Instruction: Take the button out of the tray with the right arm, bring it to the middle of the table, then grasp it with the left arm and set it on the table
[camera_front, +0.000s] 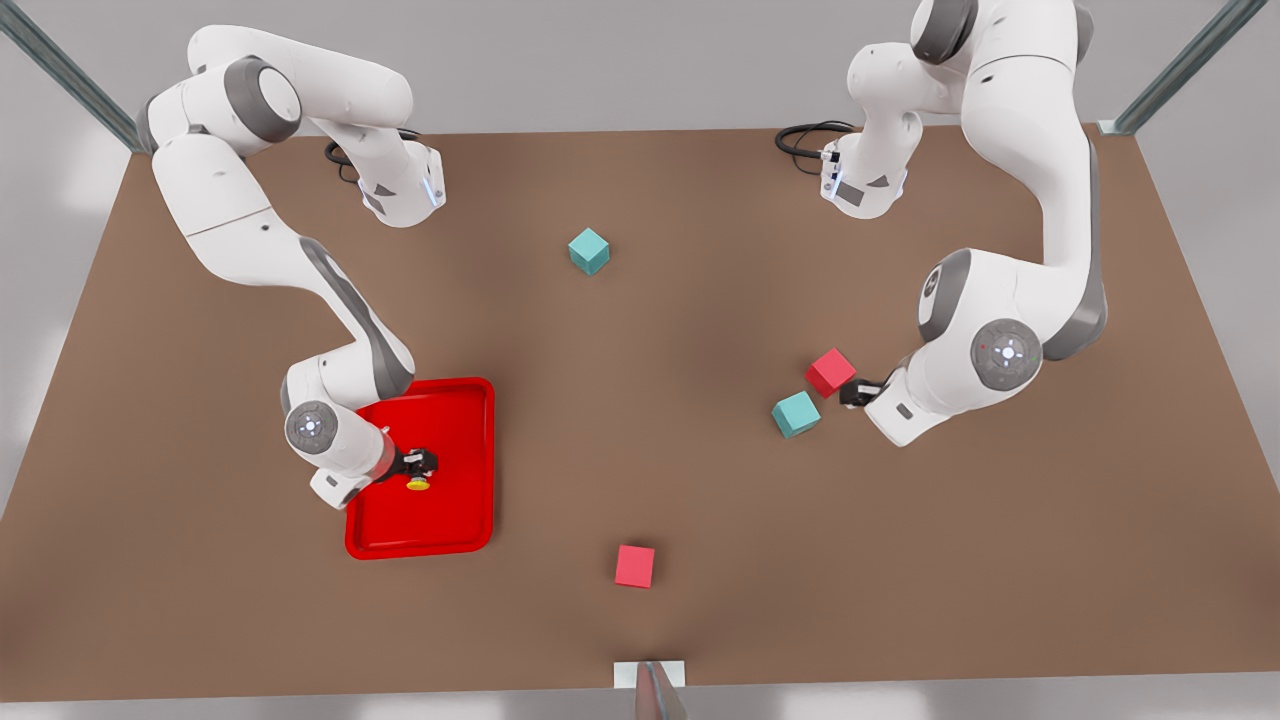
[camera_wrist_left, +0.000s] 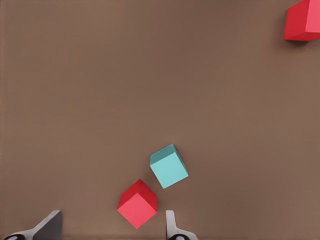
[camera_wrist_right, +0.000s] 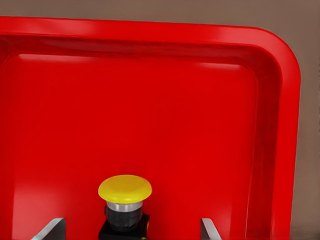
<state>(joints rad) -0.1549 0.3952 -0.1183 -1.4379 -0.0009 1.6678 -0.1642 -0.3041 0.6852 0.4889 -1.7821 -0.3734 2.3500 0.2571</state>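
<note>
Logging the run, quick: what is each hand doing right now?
Right hand: open, fingers either side of the button in the tray, not gripping it.
Left hand: open, empty, near a red cube.

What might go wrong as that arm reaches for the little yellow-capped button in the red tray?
The right gripper is open around the tiny yellow-capped button, which sits roughly centred between its fingers; closing may tip it or let it slip. The flat red tray could also shift. The left gripper waits near a red cube.
</note>
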